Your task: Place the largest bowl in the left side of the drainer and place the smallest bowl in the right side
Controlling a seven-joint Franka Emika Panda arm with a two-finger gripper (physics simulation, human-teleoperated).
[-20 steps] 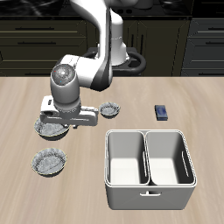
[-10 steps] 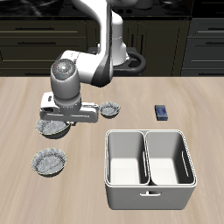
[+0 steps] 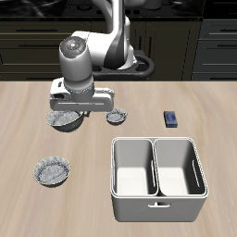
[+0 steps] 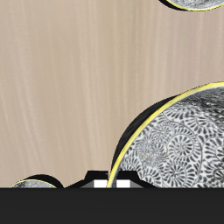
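Only the wrist view shows the largest bowl [image 4: 175,144] has a yellow rim.

Big patterned bowl [image 4: 179,144], grey swirl print with a yellow rim, fills much of the view and is cut off at the frame edge. Pale wood-grain table [image 4: 70,87] lies behind it. Slivers of two more patterned bowls show, one [image 4: 197,3] well apart, one [image 4: 35,183] nearer.

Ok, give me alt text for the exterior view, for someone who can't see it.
A white robot arm holds a grey-blue patterned bowl under its fingers above a wooden table. A tiny matching bowl sits beside it, another grey bowl nearer the front edge, and an empty light grey two-compartment drainer alongside.
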